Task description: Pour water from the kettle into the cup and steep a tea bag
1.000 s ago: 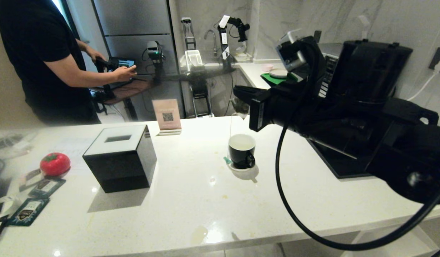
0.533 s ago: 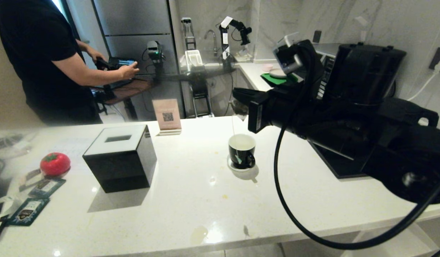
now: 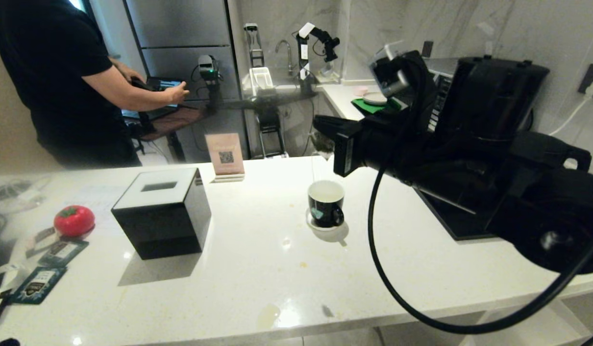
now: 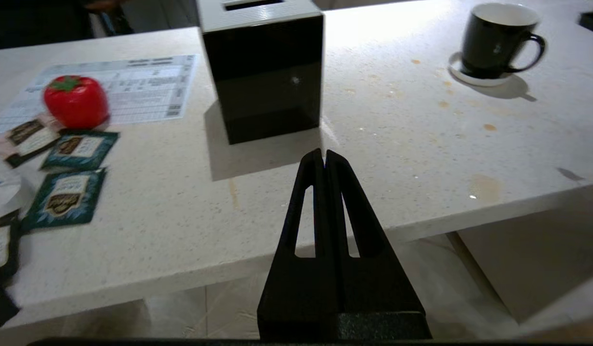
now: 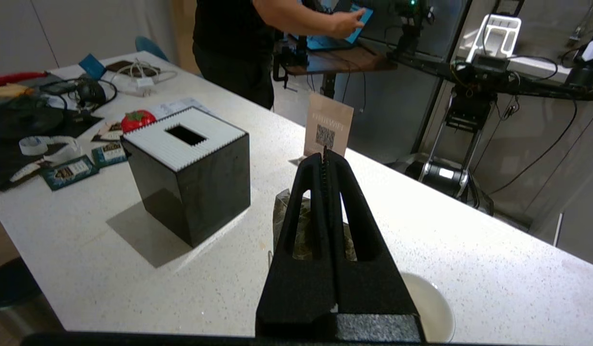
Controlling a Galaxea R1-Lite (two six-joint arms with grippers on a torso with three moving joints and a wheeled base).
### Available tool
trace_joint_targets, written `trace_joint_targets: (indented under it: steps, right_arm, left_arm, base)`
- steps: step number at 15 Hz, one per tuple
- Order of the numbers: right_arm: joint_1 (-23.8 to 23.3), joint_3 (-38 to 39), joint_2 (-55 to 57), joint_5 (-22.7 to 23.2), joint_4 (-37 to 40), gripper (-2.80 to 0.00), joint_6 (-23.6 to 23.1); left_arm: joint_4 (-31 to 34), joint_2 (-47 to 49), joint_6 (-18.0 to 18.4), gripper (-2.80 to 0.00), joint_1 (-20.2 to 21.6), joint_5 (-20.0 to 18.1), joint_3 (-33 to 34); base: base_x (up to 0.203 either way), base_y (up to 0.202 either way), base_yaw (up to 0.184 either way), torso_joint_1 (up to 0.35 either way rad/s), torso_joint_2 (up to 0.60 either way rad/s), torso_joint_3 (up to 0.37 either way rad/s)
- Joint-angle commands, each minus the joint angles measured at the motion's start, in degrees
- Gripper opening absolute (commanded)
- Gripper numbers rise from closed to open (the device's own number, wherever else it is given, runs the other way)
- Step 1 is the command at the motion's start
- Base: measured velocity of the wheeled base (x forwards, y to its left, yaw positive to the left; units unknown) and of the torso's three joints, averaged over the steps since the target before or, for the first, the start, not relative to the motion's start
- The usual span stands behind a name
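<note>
The right gripper (image 3: 325, 129) hangs in the air above the cup (image 3: 326, 203), its fingers pressed together on the tea bag (image 5: 289, 226) — the pale pouch dangles just beneath the closed tips, and in the head view its thin string (image 3: 312, 168) drops from the gripper down toward the cup's rim, with a small tag against the cup's side. The cup sits directly below the gripper on a small white saucer (image 3: 327, 228), on the white counter (image 3: 277, 269). The kettle (image 3: 493, 96) stands behind the right arm, well off to the side of the gripper, near the wall.

The left gripper (image 4: 325, 158) is low at the counter's near edge, fingers fully closed on nothing. Ahead of it stands a black box (image 4: 263, 72) with a white slotted top; the cup is farther off beyond that, to one side. To its other side lie teal packets (image 4: 66, 192) and a red tomato-shaped object (image 4: 75, 101) on a printed sheet.

A person (image 3: 51, 81) in black stands beyond the counter — one hand at a laptop.
</note>
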Motion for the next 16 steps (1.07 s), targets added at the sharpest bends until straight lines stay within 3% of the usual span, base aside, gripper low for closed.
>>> trace_joint_targets:
  steps: [1,9,16]
  right_arm:
    - [0.0,-0.3,0.1,0.1,-0.4,-2.80,0.0]
    - [0.0,-5.6,2.0,0.0,-0.1,-2.80,0.0]
    - [0.0,-7.3,2.5,0.1,0.2,-2.80,-0.1]
  left_arm:
    - [-0.6,9.6,0.0,-2.80,-0.1,-1.7,-3.7]
    - [-16.9,30.6,0.0,-2.80,-0.8,-10.7,-8.8]
    - [-28.6,45.4,0.1,-2.80,-13.9,-11.5,-10.0]
  base:
    - [0.000,0.000,0.000,0.000,0.00,0.000]
    - [0.000,0.000,0.000,0.000,0.00,0.000]
    - [0.000,0.000,0.000,0.000,0.00,0.000]
